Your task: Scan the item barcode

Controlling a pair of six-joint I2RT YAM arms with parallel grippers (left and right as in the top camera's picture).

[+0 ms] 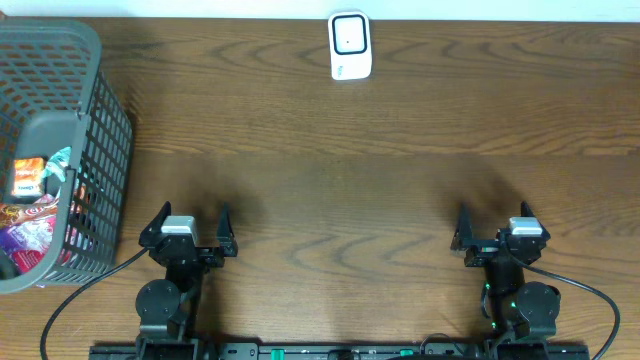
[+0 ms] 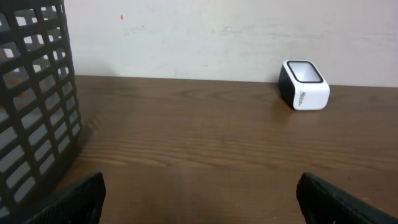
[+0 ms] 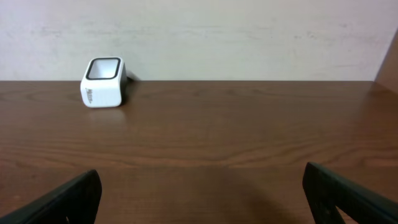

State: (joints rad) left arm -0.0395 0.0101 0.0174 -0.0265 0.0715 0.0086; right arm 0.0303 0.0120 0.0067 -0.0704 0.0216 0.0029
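The white barcode scanner [image 1: 350,46] with a dark window stands at the table's far edge, near the middle. It shows far right in the left wrist view [image 2: 305,86] and far left in the right wrist view [image 3: 104,82]. Packaged items lie in the grey basket [image 1: 105,130] at the left: an orange packet [image 1: 28,176] and a red-purple packet [image 1: 30,232]. No barcode is visible. My left gripper [image 1: 192,216] [image 2: 200,190] hovers open and empty near the front edge, just right of the basket. Front right, my right gripper [image 1: 495,222] [image 3: 202,183] is open and empty too.
The basket's slatted wall [image 2: 34,106] rises close on the left of the left gripper. Brown wooden tabletop [image 1: 340,190] lies between the grippers and the scanner. A pale wall backs the table's far edge.
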